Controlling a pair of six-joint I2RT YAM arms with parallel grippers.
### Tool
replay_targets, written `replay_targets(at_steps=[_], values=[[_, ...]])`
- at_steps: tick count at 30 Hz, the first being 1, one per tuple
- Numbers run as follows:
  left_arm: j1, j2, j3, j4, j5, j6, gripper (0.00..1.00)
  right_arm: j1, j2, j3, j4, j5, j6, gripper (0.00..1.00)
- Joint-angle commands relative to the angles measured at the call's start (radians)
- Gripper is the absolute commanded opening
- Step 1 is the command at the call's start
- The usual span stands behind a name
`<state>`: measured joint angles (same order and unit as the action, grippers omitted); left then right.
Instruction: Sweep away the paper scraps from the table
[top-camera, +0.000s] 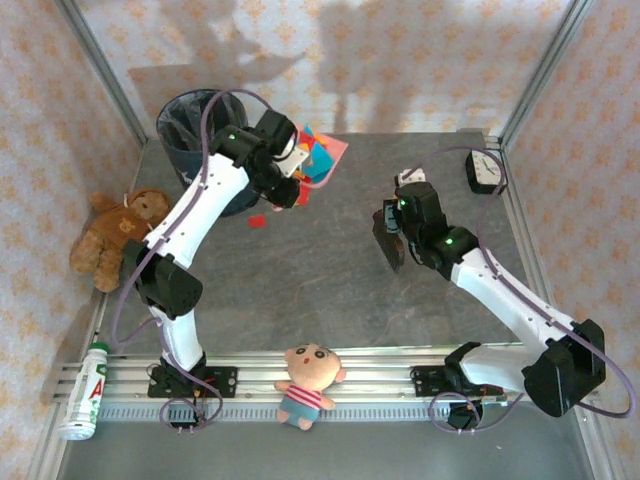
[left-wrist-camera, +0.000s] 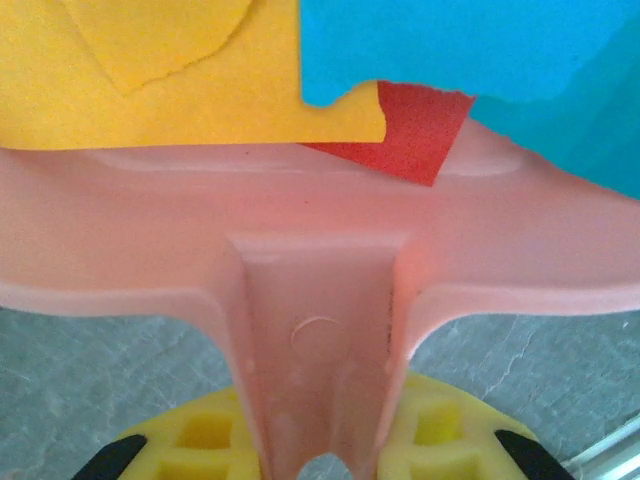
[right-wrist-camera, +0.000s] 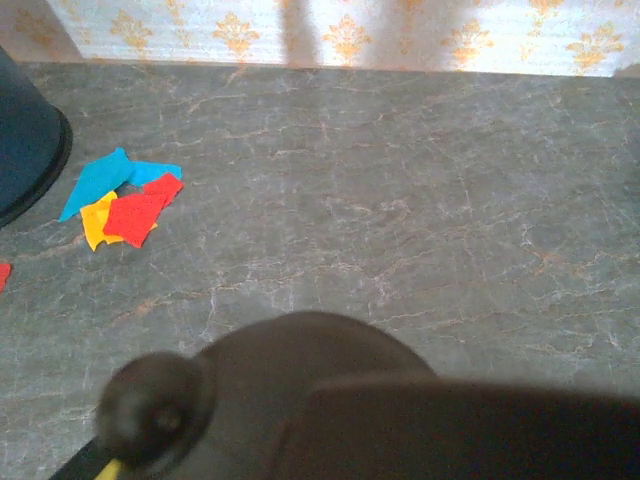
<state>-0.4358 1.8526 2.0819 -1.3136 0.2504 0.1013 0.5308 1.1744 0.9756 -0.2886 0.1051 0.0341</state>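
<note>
My left gripper (top-camera: 285, 172) is shut on the handle of a pink dustpan (top-camera: 325, 160), held tilted in the air beside the bin. In the left wrist view the handle (left-wrist-camera: 320, 350) runs between the yellow fingers (left-wrist-camera: 200, 435), and yellow, blue and red paper scraps (left-wrist-camera: 200, 90) lie in the pan. More paper scraps (right-wrist-camera: 125, 205), blue, red and yellow, lie on the table (right-wrist-camera: 400, 200) near the bin, and one red scrap (top-camera: 257, 219) shows from above. My right gripper (top-camera: 397, 222) is shut on a dark brush (top-camera: 389, 245), held over the table's middle right; the brush's dark body (right-wrist-camera: 330, 400) hides its fingers.
A dark bin (top-camera: 190, 125) stands at the back left. A teddy bear (top-camera: 115, 235) sits at the left edge, a doll (top-camera: 308, 382) lies on the front rail, and a bottle (top-camera: 85, 390) lies front left. A white object (top-camera: 485, 170) rests at the back right.
</note>
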Motion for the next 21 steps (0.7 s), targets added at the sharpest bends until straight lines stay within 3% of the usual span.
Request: replay_targets(at_steps=[1, 12, 21], values=[[0.021, 0.025, 0.100, -0.070, -0.002, -0.033, 0.00, -0.006, -0.026, -0.005, 0.011, 0.015, 0.022, 0.00], [0.155, 0.051, 0.268, -0.007, 0.126, -0.172, 0.00, -0.008, -0.023, -0.006, 0.002, 0.002, 0.032, 0.00], [0.280, 0.049, 0.262, 0.086, 0.275, -0.285, 0.00, -0.008, -0.016, -0.017, -0.003, -0.003, 0.039, 0.00]])
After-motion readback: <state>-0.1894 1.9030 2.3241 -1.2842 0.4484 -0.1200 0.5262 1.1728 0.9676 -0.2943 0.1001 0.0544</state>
